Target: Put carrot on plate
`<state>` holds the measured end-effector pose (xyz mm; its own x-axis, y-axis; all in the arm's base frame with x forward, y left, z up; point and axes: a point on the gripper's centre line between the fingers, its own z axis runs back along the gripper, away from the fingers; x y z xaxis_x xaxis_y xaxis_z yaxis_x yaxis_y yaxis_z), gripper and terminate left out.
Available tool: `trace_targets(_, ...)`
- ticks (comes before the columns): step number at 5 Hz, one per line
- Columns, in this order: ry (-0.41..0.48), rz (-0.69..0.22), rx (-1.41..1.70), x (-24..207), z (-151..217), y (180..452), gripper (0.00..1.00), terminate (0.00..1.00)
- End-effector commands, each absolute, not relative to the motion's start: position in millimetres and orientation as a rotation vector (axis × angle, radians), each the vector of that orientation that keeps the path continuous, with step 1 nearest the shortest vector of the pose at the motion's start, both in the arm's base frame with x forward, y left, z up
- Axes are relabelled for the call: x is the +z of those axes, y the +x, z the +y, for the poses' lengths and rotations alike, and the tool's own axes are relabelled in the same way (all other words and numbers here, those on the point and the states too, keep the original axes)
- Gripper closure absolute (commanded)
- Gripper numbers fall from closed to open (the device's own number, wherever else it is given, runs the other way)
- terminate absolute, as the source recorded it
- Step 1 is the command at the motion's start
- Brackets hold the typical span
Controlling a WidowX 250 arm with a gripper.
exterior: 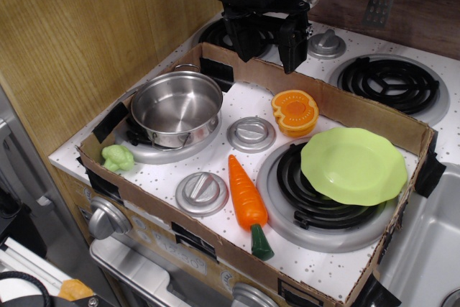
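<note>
The orange carrot (246, 199) with a dark green stub top lies on the white toy stove top, pointing toward the back left, between a grey knob and the right burner. The lime-green plate (353, 165) rests tilted on the right black burner, to the right of the carrot. My black gripper (265, 41) hangs high at the back, above the cardboard wall and well apart from both. Its two fingers stand apart with nothing between them.
A steel pot (176, 106) sits on the left burner. A round ridged orange halved-fruit toy (295, 112) lies behind the plate. A small light green toy vegetable (118, 157) lies at the front left. A low cardboard wall (345, 106) rings the stove top. Grey knobs (202, 193) stand near the carrot.
</note>
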<state>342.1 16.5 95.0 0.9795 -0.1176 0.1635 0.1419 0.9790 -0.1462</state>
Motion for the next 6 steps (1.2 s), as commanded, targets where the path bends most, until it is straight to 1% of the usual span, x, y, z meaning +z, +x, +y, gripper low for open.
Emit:
trace_targets(1,-0.158,-0.155,-0.131,95,16,342,0.0,0.0)
trace_targets(2,-0.095,-0.184,-0.057,104,14,336,0.0,0.0)
trace_targets(3,0.014,-0.22,0.045,126,4,323,0.0,0.0)
trace_targets(4,0.056,-0.194,0.155,145,-9,307,0.0,0.0)
trace_targets(5,0.051,-0.257,0.372,140,-21,291,0.0,0.0)
trace_targets(6,0.005,-0.258,0.504,130,-29,278,0.0,0.0)
